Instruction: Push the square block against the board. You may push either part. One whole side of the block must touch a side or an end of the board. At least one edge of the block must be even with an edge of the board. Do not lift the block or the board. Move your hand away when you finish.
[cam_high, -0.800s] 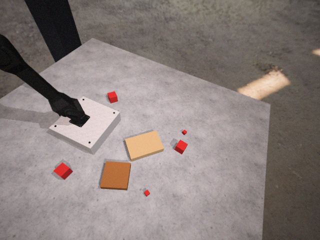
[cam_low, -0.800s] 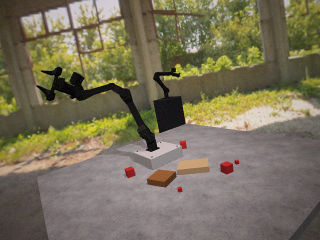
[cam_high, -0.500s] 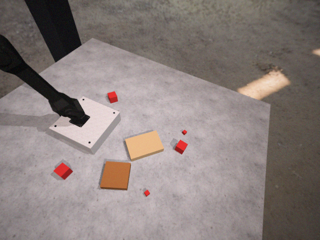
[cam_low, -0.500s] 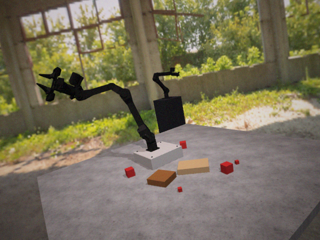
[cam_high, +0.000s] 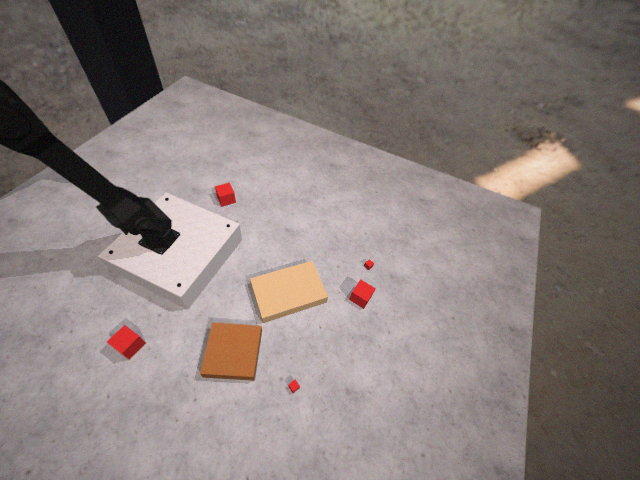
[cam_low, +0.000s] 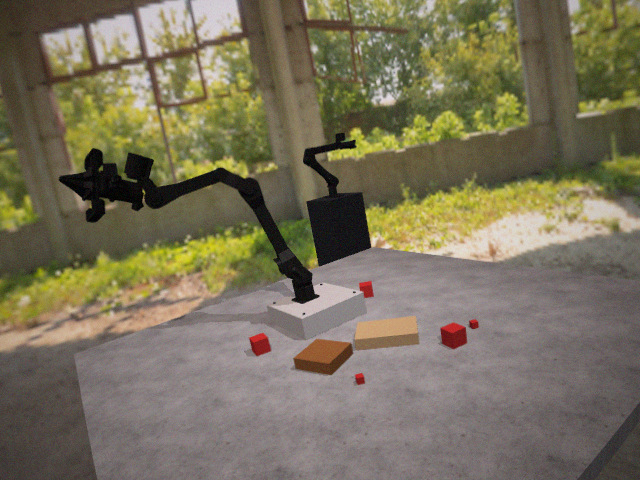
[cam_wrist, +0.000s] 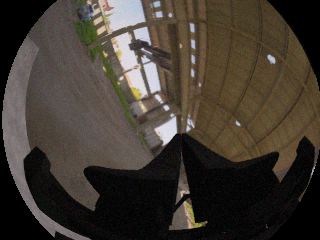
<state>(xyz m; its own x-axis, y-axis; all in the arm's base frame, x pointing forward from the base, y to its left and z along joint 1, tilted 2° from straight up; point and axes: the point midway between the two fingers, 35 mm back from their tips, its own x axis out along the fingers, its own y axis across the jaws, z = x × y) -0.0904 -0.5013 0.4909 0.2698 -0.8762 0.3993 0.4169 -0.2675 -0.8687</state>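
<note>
The square block (cam_high: 232, 350) (cam_low: 323, 355) is brown-orange and lies flat on the table. The board (cam_high: 288, 290) (cam_low: 386, 331) is a tan rectangle lying flat, turned at an angle to the block. The block's corner is very close to the board's near left corner; whether they touch I cannot tell. No whole side of the block lies against the board. My gripper (cam_low: 62, 179) (cam_wrist: 180, 138) is shut and empty, its fingertips together. It is raised high, beyond the white base on the side away from the block and board, and is out of view in the top view.
Larger red cubes stand right of the board (cam_high: 362, 293) (cam_low: 453, 335), behind the base's corner (cam_high: 225, 194) (cam_low: 366, 289) and left of the block (cam_high: 126, 342) (cam_low: 259, 344). Small red cubes lie beyond the board (cam_high: 368, 264) (cam_low: 473, 323) and near the block (cam_high: 294, 385) (cam_low: 359, 378). The white base (cam_high: 201, 242) (cam_low: 333, 315) stands close by.
</note>
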